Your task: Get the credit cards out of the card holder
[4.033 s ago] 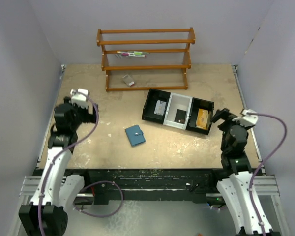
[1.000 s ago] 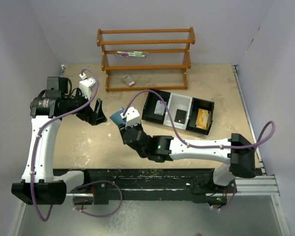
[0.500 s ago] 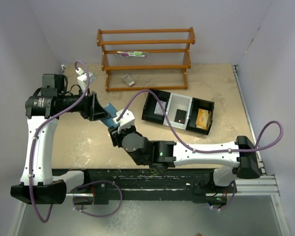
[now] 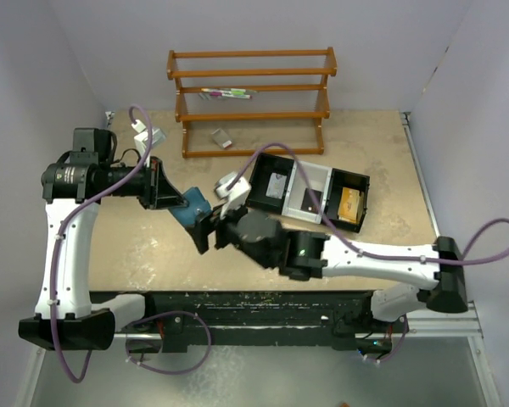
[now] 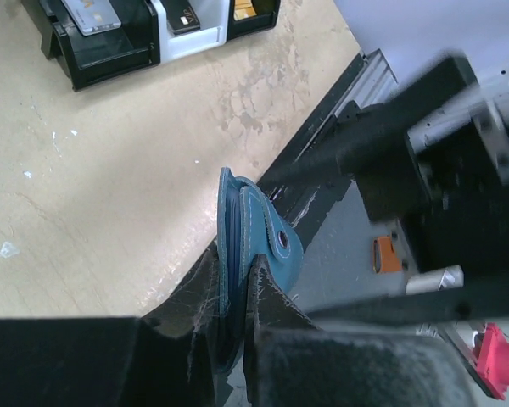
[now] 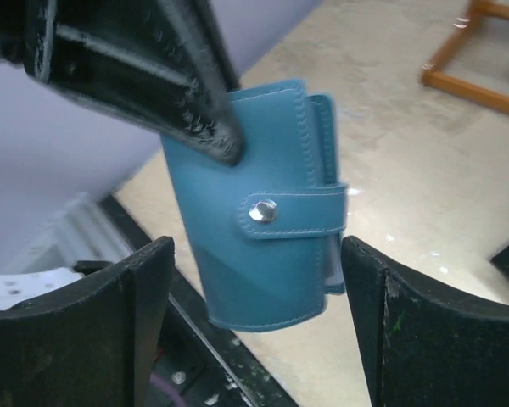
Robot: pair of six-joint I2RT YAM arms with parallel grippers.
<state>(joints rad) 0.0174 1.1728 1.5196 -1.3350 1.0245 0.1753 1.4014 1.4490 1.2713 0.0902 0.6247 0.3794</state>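
The card holder (image 4: 192, 206) is a teal-blue wallet with its snap tab fastened, held in the air over the table's near left part. My left gripper (image 4: 174, 202) is shut on its upper edge, and its fingers pinch the folded leather in the left wrist view, where the card holder (image 5: 267, 233) sticks out past that left gripper (image 5: 235, 261). My right gripper (image 6: 256, 254) is open, its fingers on either side of the card holder (image 6: 263, 229) with a gap on both sides. The credit cards are hidden; none shows at the holder.
A black three-compartment tray (image 4: 259, 202) lies right of centre, holding a grey card (image 4: 276, 185), a small black card (image 4: 311, 198) and an orange-brown item (image 4: 349, 204). A wooden rack (image 4: 253, 102) stands at the back. The table's near edge and rail (image 5: 322, 161) lie below the holder.
My left gripper closed on the card holder that my right gripper had lifted up to it. My right gripper then opened, let go and drew back to the right.
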